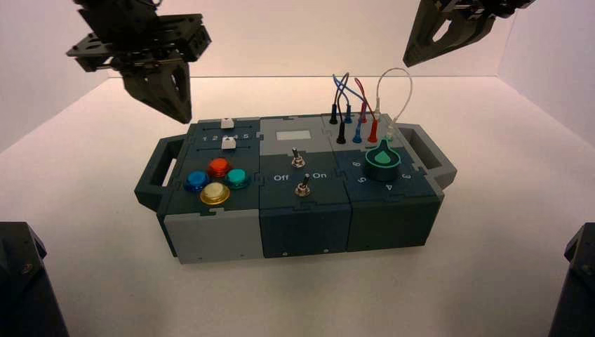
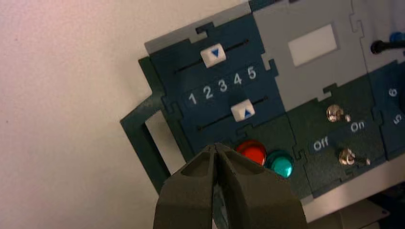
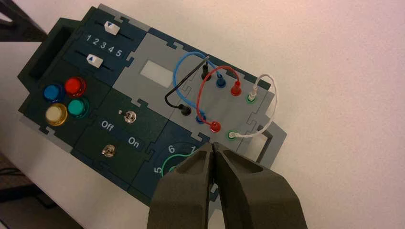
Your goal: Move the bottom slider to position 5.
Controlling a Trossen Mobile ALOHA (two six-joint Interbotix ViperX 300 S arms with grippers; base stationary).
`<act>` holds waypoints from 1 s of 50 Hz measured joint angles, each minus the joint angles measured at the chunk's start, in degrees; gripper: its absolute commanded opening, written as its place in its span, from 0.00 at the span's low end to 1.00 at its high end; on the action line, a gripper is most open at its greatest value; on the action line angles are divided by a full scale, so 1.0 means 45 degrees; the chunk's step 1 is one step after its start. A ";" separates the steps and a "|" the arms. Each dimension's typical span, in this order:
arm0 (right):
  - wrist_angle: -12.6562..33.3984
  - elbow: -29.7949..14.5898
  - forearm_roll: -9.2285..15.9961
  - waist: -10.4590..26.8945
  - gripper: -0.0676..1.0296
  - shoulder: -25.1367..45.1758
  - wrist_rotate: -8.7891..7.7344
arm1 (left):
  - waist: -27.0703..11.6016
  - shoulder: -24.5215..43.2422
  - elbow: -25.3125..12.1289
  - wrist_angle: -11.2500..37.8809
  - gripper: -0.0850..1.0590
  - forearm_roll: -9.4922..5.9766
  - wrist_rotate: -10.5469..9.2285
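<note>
White plastic makes the bottom slider [image 2: 242,110] stand out on its dark blue panel [image 2: 191,117] at the box's far left; its knob sits around the middle of the row, near 3 or between 3 and 4, short of position 5 [image 2: 251,72]. The left gripper [image 1: 186,119] is in the air near the box's far left corner, its fingers pressed together with nothing between them. That closed tip probably suits the job: so small a knob can be nudged sideways along its slot without being grasped. It touches nothing, so the next move is likely to lower it beside the knob, on the side towards 1, and push towards 5. The red button [image 2: 252,151] lies close to the track, so a low approach could press it, and the top slider [image 2: 213,55] could be mistaken for its twin. The right gripper [image 3: 213,144] hangs idle above the box's right side, closed and empty.
</note>
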 measured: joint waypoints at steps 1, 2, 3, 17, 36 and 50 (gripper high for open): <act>0.0000 0.0000 0.0000 0.0000 0.04 0.0000 0.0000 | 0.0000 0.0156 -0.0098 0.0000 0.05 0.0000 -0.0039; 0.0000 0.0000 0.0020 0.0000 0.04 0.0000 0.0000 | 0.0020 0.0215 -0.0117 -0.0020 0.05 0.0000 -0.0039; 0.0000 0.0000 0.0000 0.0000 0.04 0.0000 0.0000 | 0.0000 0.0312 -0.0156 0.0000 0.05 0.0000 -0.0039; 0.0000 0.0000 0.0020 0.0000 0.04 -0.0020 0.0000 | -0.0078 0.1582 -0.0723 -0.0039 0.05 0.0000 -0.0156; 0.0000 0.0000 0.0020 0.0000 0.04 -0.0117 0.0000 | -0.0723 0.2812 -0.1230 -0.0137 0.05 -0.0098 -0.0254; 0.0000 0.0000 0.0020 0.0000 0.04 -0.0156 0.0000 | -0.0957 0.3320 -0.1309 -0.0293 0.05 -0.0156 -0.0254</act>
